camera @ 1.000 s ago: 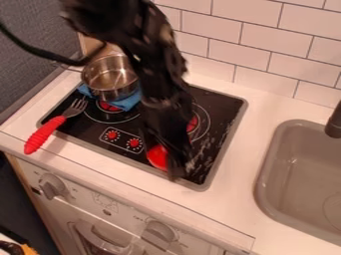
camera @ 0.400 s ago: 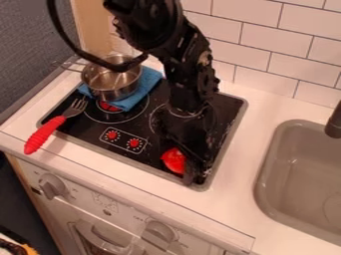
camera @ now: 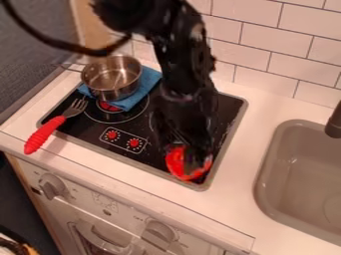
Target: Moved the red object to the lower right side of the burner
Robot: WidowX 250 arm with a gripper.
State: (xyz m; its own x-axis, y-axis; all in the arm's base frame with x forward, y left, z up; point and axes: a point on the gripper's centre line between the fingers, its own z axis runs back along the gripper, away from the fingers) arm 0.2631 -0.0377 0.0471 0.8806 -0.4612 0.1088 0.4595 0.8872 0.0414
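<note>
And there's the red object, near the front right corner of the cooktop, the black gripper down over it! Jaws: can't tell how wide, or whether they're holding it. Partly covered, so its pointing and long axis? Can't tell.

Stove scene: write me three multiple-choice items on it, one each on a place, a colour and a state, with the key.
1. Where is the red object?
A) In the sink
B) Inside the pot
C) At the cooktop's lower right

2. What colour is the fork's handle?
A) Red
B) Green
C) Yellow

3. How is the metal pot?
A) Upside down
B) Upright, without a lid
C) Lying on its side

Key:
1: C, it shows by the cooktop's lower right corner.
2: A, the ridged handle is plainly red.
3: B, its open top shows the inside.
</note>
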